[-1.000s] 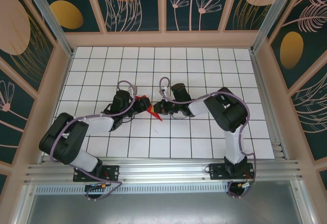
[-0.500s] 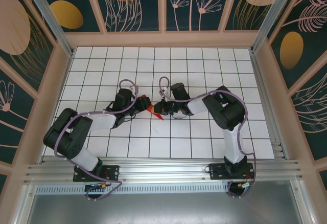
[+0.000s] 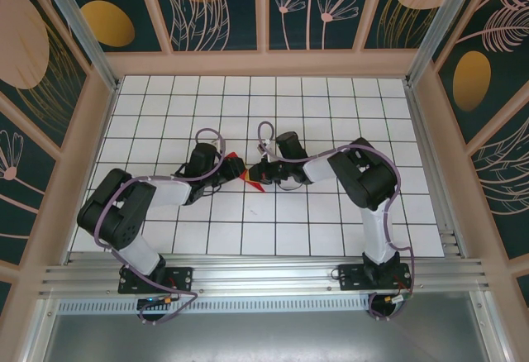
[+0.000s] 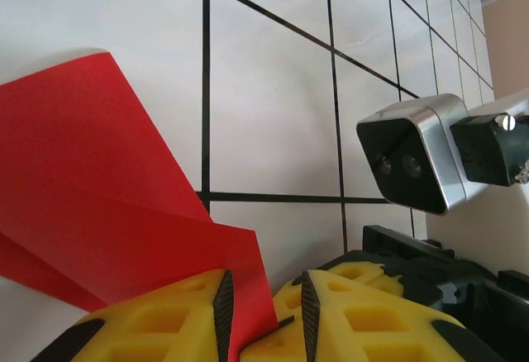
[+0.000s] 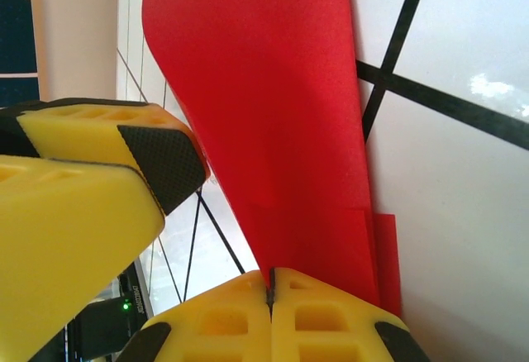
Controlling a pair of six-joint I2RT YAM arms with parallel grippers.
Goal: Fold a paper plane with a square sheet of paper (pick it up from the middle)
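The red sheet of paper (image 3: pixel 238 166) is folded into a narrow, creased shape and sits between the two grippers at mid-table. My right gripper (image 3: pixel 259 172) pinches its edge; in the right wrist view the yellow fingertips (image 5: pixel 270 283) are pressed together on the red paper (image 5: pixel 273 114), which rises away from them. My left gripper (image 3: pixel 226 169) faces it from the left. In the left wrist view its jaws (image 4: pixel 263 296) stand apart, with a corner of the folded paper (image 4: pixel 107 188) reaching into the gap and leaning on the left pad.
The white grid table (image 3: pixel 331 106) lies all round. Wooden frame walls (image 3: pixel 264 63) close the back and sides. The right arm's wrist camera (image 4: pixel 409 164) hangs close ahead of the left fingers. The left gripper's yellow fingers (image 5: pixel 74 213) crowd the left of the right wrist view.
The left arm's elbow has swung forward and to the right, bringing its gripper a little closer to the paper. The right gripper keeps its hold and has barely moved.
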